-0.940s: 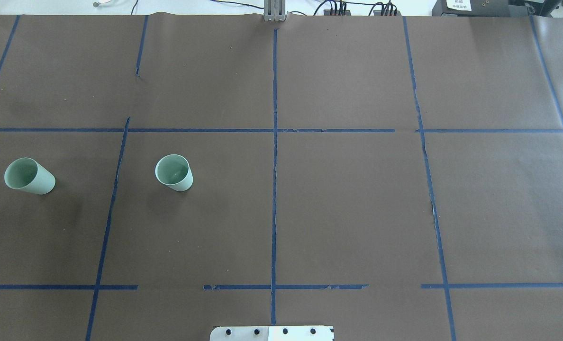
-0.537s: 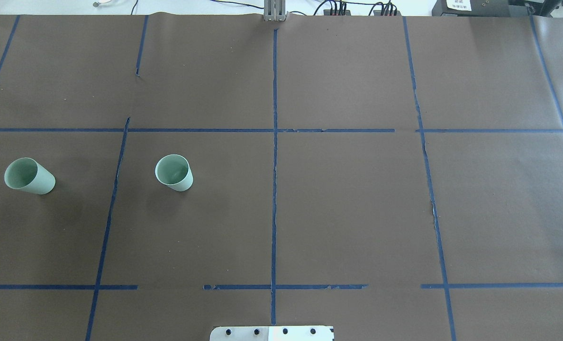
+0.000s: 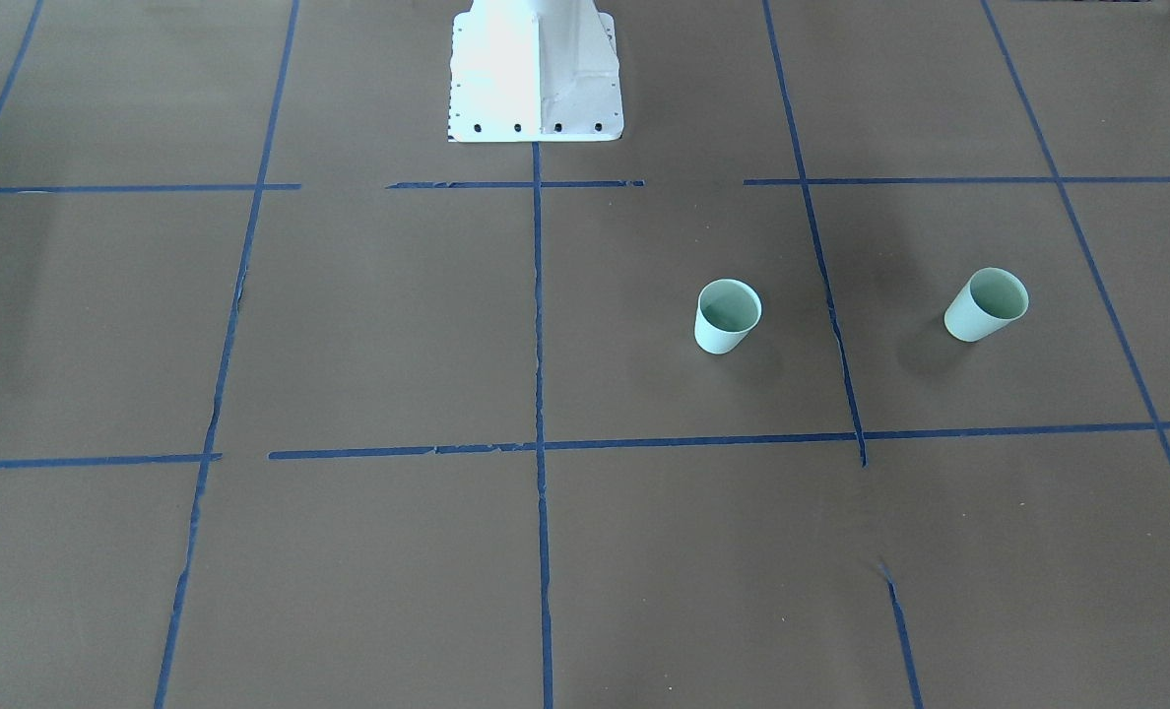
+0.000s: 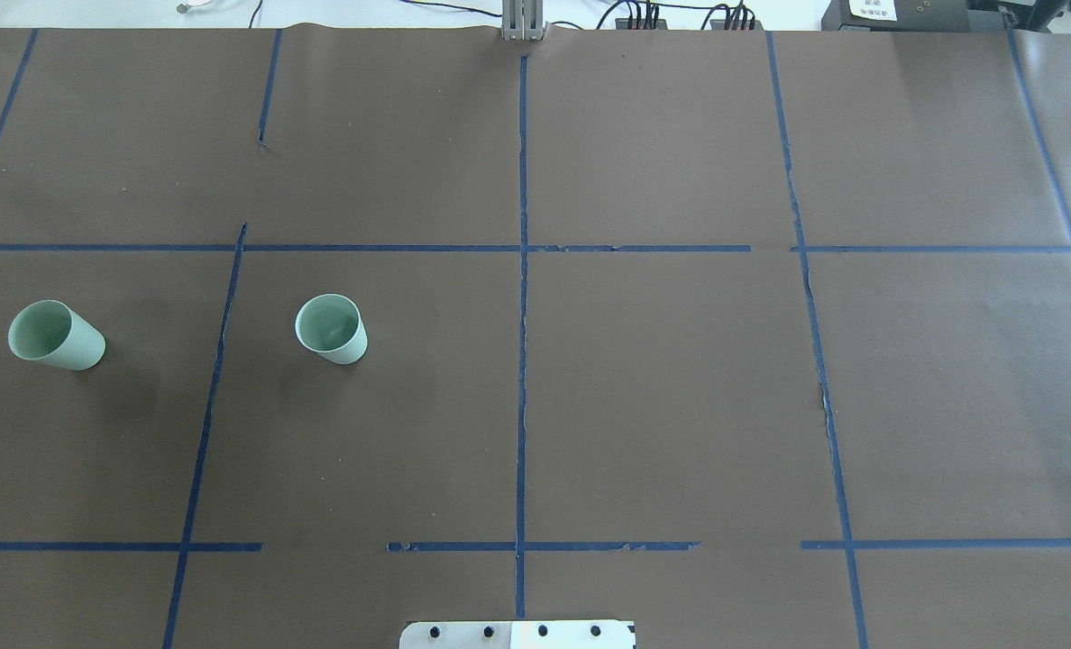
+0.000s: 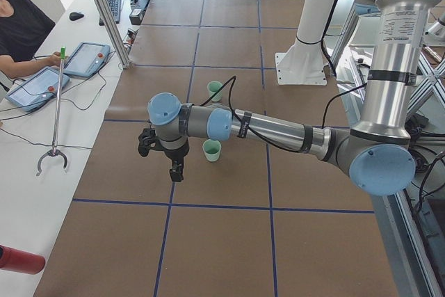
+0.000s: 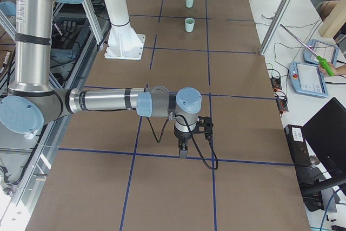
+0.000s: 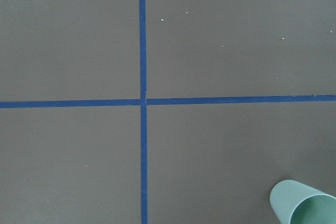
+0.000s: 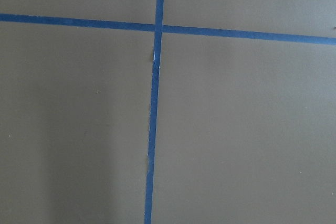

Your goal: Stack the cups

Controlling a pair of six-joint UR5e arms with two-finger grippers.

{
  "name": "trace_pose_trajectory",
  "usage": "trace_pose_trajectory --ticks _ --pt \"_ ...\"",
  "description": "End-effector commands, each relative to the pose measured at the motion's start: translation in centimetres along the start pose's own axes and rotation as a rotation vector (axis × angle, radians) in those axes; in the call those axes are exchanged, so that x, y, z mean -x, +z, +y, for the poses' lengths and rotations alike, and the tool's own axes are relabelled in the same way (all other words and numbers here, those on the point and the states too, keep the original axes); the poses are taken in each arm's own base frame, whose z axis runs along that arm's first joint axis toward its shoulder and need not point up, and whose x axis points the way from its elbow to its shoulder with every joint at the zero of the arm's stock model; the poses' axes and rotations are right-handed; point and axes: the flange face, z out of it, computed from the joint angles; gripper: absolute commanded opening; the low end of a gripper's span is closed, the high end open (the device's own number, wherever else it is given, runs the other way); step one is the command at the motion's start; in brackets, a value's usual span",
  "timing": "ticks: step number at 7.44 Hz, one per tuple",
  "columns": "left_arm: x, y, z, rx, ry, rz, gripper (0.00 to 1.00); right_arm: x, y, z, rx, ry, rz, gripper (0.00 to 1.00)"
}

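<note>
Nothing is moving since the earlier overhead frames. Two small pale mint-green tapered cups are standing upright, well apart, at middle left on the table [image 4: 680, 406]: outer cup [image 4: 55, 335], inner cup [image 4: 331, 329]. Stacking is not yet starting. Left pincer [image 5: 176, 174] is hovering near the outer cup, right pincer [image 6: 183, 152] well away; cannot tell how far open either is. Next move, likely: gripping one cup's rim.

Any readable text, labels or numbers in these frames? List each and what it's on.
No text is legible.
White label on the black box, overhead view's top right: print too small to read.
Outer cup and inner cup: plain, no marking.
Tablet screen, left side view: blurred.
</note>
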Motion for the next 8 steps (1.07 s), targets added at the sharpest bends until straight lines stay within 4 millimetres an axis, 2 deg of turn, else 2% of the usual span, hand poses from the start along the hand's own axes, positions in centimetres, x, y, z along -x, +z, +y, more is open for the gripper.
trace_pose_trajectory --ticks 1,2,4,6,8 --pt "-2.7 4.3 2.7 -0.019 -0.024 0.031 1.0 0.0 0.0 0.0 -0.001 0.0 0.0 1.0" --pt "-4.1 6.8 4.1 -0.022 -0.029 0.056 1.0 0.0 0.0 0.0 0.001 0.001 0.0 1.0" --pt "-6.0 9.7 5.2 -0.01 -0.032 0.079 1.0 0.0 0.0 0.0 -0.001 0.0 0.0 1.0" --pt "-5.8 13.2 5.6 -0.005 -0.017 0.099 1.0 0.0 0.0 0.0 -0.001 0.0 0.0 1.0" --pt "-6.5 15.1 6.1 0.015 -0.005 0.106 1.0 0.0 0.0 0.0 -0.001 0.0 0.0 1.0"
